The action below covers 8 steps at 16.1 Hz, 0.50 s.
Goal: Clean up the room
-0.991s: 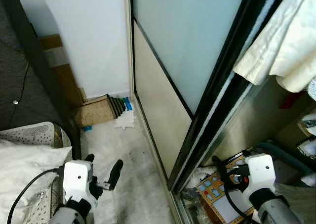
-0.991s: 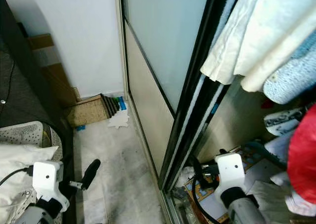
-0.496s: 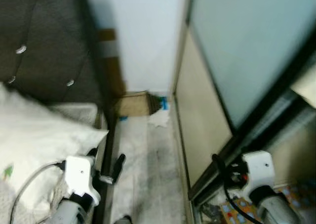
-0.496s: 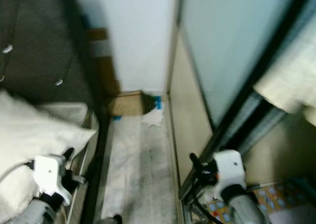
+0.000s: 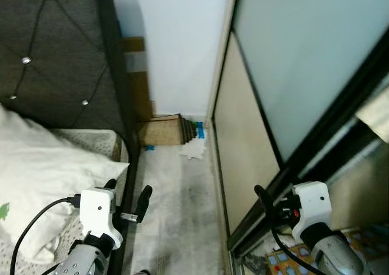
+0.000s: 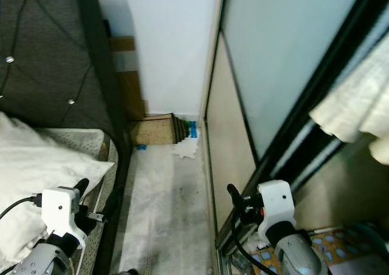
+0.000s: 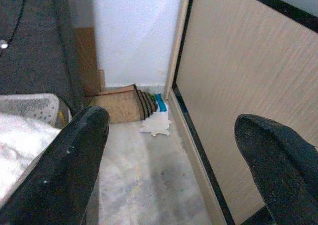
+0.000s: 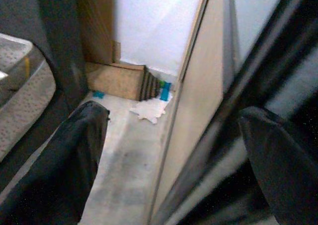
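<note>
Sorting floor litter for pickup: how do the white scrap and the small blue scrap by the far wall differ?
The white scrap is larger, ragged-edged, beside the wardrobe door; the blue scrap is tiny and lies nearer the bed frame. Both rest flat on the floor, in front of the brown board stack.

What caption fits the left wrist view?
Open left gripper faces white scrap and stacked boards at the wall.

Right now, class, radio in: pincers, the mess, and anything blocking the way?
Left pincer open, empty. Right pincer open, empty. White scrap on floor by stacked boards. Bed and wardrobe door narrow the aisle.
</note>
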Available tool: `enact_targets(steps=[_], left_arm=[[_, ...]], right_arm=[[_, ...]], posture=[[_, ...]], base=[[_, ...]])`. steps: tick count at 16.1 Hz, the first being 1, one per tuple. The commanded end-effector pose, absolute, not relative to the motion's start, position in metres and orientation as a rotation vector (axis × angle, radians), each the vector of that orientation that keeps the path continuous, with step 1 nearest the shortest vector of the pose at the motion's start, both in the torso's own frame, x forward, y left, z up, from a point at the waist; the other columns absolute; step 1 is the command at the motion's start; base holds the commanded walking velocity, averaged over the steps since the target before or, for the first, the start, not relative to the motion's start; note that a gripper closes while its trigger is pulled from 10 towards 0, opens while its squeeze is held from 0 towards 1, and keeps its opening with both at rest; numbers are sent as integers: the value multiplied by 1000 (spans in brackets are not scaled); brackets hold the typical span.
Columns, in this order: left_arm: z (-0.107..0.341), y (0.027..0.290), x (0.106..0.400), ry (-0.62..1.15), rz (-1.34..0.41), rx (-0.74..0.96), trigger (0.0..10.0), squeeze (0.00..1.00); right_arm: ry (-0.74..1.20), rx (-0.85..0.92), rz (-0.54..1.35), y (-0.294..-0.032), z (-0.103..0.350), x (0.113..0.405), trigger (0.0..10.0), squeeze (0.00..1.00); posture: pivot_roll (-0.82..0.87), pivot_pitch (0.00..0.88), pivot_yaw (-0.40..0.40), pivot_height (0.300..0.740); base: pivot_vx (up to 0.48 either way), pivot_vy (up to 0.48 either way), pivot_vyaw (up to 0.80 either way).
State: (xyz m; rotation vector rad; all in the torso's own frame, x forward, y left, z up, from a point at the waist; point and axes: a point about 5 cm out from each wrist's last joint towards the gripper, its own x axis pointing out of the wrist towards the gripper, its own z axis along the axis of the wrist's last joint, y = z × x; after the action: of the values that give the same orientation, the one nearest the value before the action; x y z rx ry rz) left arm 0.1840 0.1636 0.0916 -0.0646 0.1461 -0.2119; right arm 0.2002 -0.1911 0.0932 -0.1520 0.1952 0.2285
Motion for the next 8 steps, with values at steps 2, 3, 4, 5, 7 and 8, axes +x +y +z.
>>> enact_targets(steps=[2, 3, 4, 5, 7, 8], left_arm=[[88, 160, 184, 160, -228, -62, 10000, 0], [88, 160, 184, 160, -229, -61, 10000, 0], [88, 160, 184, 160, -234, -61, 10000, 0], [88, 160, 184, 160, -236, -61, 10000, 0], [88, 159, 184, 159, -240, -60, 10000, 0], [88, 159, 185, 158, -240, -60, 10000, 0]], right_arm=[[207, -179, 231, -193, 91, 200, 10000, 0], [207, -171, 231, -193, 91, 200, 10000, 0], [208, -166, 231, -193, 90, 200, 10000, 0], [209, -164, 231, -194, 90, 200, 10000, 0], [209, -163, 231, -194, 90, 201, 10000, 0], [208, -163, 231, -194, 90, 201, 10000, 0]], posture=[[-29, 72, -78, 740], [-29, 71, -78, 740], [-28, 70, -77, 740], [-28, 70, -77, 740], [-29, 70, -79, 740], [-29, 70, -79, 740]], base=[[0, 0, 800], [0, 0, 800], [0, 0, 800], [0, 0, 800], [0, 0, 800], [0, 0, 800]])
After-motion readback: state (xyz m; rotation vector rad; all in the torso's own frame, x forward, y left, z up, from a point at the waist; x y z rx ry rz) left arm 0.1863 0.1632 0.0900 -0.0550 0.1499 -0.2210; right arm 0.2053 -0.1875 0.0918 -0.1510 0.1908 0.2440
